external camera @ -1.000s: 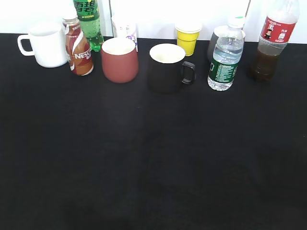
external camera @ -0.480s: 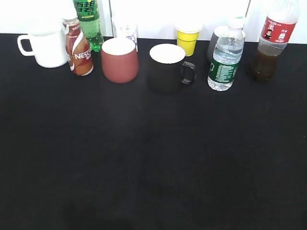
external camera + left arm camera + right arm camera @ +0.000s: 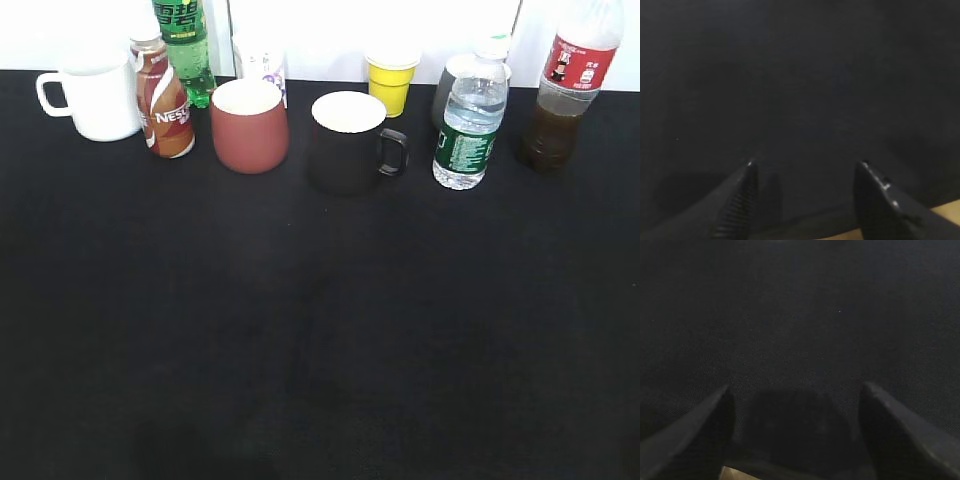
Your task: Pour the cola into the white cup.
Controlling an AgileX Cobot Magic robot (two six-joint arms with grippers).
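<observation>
The cola (image 3: 566, 92), a tall clear bottle of dark brown liquid with a red label, stands upright at the far right of the back row. The white cup (image 3: 98, 98), a plain white mug with its handle to the left, stands at the far left of that row. Neither arm shows in the exterior view. My left gripper (image 3: 805, 164) is open and empty over bare black cloth. My right gripper (image 3: 795, 386) is open and empty over bare black cloth too. Neither wrist view shows the cola or the white cup.
Between the two stand a Nestle bottle (image 3: 165, 100), a green soda bottle (image 3: 186, 45), a dark red mug (image 3: 249, 125), a paper cup with purple print (image 3: 262, 60), a black mug (image 3: 349, 141), a yellow cup (image 3: 391, 78), a grey cup (image 3: 452, 85) and a water bottle (image 3: 471, 120). Black cloth (image 3: 320, 330) covers the table.
</observation>
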